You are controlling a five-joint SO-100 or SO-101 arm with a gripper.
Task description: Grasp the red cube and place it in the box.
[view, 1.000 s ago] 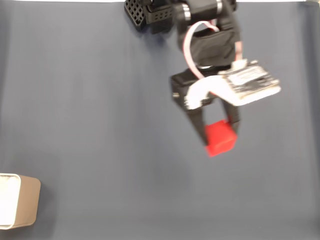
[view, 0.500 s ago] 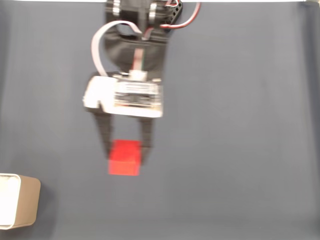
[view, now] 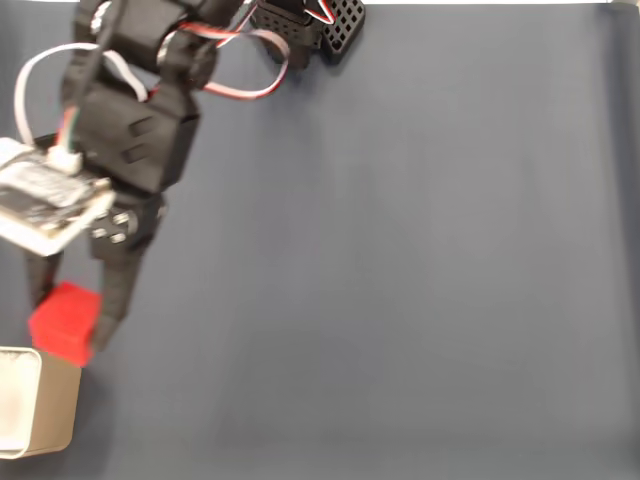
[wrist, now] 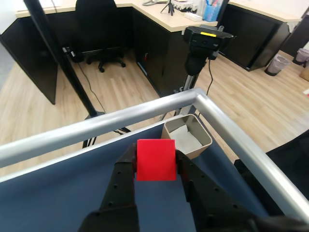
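While the black gripper point(wrist: 155, 162) clamps the matte red cube point(view: 64, 322), the round-cornered tan box point(view: 58, 410) sits just beside.

The fixed view looks straight down on the table point(view: 420, 280) from above. The wrist view rides close behind the end effector point(wrist: 155, 162), facing forward over the table's edge. Both share the red cube point(view: 64, 323) and the box point(view: 55, 415).

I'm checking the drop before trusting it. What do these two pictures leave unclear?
- Box: the fixed view's left edge cuts it off.
- Box floor: in the wrist view the red cube covers its near part.
- Cube height above the box: neither view settles it.
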